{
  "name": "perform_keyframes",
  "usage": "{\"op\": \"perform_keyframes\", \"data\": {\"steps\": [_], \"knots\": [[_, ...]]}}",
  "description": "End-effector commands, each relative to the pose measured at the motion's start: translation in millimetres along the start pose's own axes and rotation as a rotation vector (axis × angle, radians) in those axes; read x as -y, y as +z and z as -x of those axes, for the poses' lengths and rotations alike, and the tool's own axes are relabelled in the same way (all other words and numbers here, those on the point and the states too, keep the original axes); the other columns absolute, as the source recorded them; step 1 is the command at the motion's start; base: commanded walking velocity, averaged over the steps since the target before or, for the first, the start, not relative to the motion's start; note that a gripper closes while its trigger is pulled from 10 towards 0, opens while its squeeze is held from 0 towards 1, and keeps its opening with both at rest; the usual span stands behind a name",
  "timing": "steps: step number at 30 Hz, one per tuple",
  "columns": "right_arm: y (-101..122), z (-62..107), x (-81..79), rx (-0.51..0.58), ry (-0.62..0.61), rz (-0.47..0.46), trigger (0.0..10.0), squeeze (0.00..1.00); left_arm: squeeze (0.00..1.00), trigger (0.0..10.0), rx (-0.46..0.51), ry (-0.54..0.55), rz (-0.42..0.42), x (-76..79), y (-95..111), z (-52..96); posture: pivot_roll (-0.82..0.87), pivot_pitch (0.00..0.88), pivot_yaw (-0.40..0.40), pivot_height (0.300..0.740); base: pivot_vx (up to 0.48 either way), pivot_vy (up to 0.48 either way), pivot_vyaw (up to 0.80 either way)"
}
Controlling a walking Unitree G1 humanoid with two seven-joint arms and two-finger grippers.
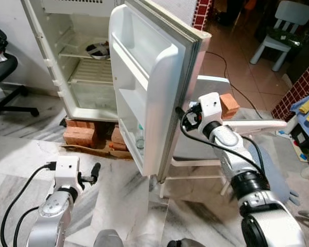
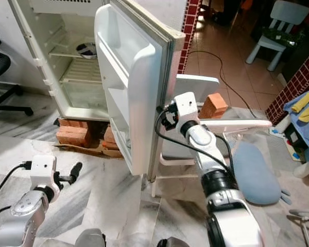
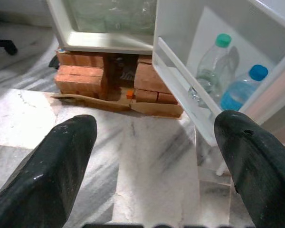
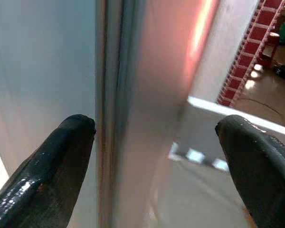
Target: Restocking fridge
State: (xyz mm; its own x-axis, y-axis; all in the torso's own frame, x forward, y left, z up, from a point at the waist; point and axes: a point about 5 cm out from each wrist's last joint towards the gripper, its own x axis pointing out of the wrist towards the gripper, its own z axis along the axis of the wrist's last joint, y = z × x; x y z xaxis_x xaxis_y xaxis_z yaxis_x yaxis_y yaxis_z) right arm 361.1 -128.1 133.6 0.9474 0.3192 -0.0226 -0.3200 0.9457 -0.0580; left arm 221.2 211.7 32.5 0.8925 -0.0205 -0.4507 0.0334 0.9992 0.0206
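Observation:
The white fridge (image 1: 77,67) stands open, and its door (image 1: 144,87) swings out towards me. The door's bottom shelf holds a clear bottle with a green cap (image 3: 211,66) and a bottle with a blue cap (image 3: 240,90). A dark bowl (image 1: 99,50) sits on an inner wire shelf. My right gripper (image 1: 181,117) is at the door's outer edge, open, with the edge between its fingers (image 4: 52,156). My left gripper (image 1: 95,172) hangs low over the marble floor in front of the fridge, open and empty.
Red bricks (image 1: 80,135) prop up the fridge. A black office chair (image 1: 0,77) stands at the left. Behind the door is a white chair with a brick (image 1: 229,104) by it. A blue cushion (image 2: 252,172) and a white child's chair (image 1: 280,28) are on the right.

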Motion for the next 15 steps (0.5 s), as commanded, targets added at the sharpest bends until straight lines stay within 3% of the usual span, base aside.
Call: {"op": "perform_keyframes", "data": {"steps": [1,4,6,7,8,9,10,12,13,15], "knots": [[16.7,-5.3,2.1,0.068,-0.021,-0.040,10.0,0.00,0.00,10.0,0.001,-0.002,-0.009,0.5,1.6,1.0,0.20,0.000,-0.053,0.740,0.000,0.000,0.00],[28.8,-11.4,-4.3,0.113,-0.011,-0.081,10.0,0.00,0.00,10.0,0.000,-0.004,-0.012,0.7,2.0,0.9,0.20,0.000,-0.051,0.740,0.000,0.000,0.00],[40.4,-17.6,-15.3,0.160,0.055,-0.161,10.0,0.00,0.00,10.0,-0.001,-0.006,-0.016,0.9,2.3,0.8,0.21,0.000,-0.051,0.740,0.000,0.000,0.00],[54.0,-19.9,-34.3,0.219,0.214,-0.259,10.0,0.00,0.00,10.0,-0.001,-0.006,-0.018,1.0,2.4,0.7,0.22,0.000,-0.056,0.740,0.000,0.000,0.00],[54.0,-19.9,-34.3,0.219,0.214,-0.259,10.0,0.00,0.00,10.0,-0.001,-0.006,-0.018,1.0,2.4,0.7,0.22,0.000,-0.056,0.740,0.000,0.000,0.00],[65.7,-14.9,-54.6,0.253,0.421,-0.437,10.0,0.00,0.00,10.0,-0.001,-0.004,-0.020,0.9,2.4,0.8,0.22,0.000,-0.056,0.740,0.000,0.000,0.00],[85.2,6.6,-77.8,0.299,0.745,-0.646,10.0,0.00,0.00,10.0,-0.001,-0.002,-0.020,0.8,2.1,1.0,0.22,0.000,-0.062,0.740,0.000,0.000,0.00],[101.8,38.0,-92.1,0.339,1.047,-0.730,10.0,0.00,0.00,10.0,-0.001,-0.001,-0.020,0.8,1.7,1.2,0.22,0.000,-0.063,0.740,0.000,0.000,0.00],[106.4,63.8,-100.7,0.349,1.223,-0.719,10.0,0.00,0.00,10.0,-0.001,0.001,-0.019,0.8,1.5,1.3,0.22,0.000,-0.063,0.740,0.000,0.000,0.00],[101.2,70.0,-103.7,0.323,1.238,-0.698,10.0,0.00,0.00,10.0,0.000,0.002,-0.017,0.8,1.5,1.1,0.21,0.000,-0.070,0.740,0.000,0.000,0.00]]}}
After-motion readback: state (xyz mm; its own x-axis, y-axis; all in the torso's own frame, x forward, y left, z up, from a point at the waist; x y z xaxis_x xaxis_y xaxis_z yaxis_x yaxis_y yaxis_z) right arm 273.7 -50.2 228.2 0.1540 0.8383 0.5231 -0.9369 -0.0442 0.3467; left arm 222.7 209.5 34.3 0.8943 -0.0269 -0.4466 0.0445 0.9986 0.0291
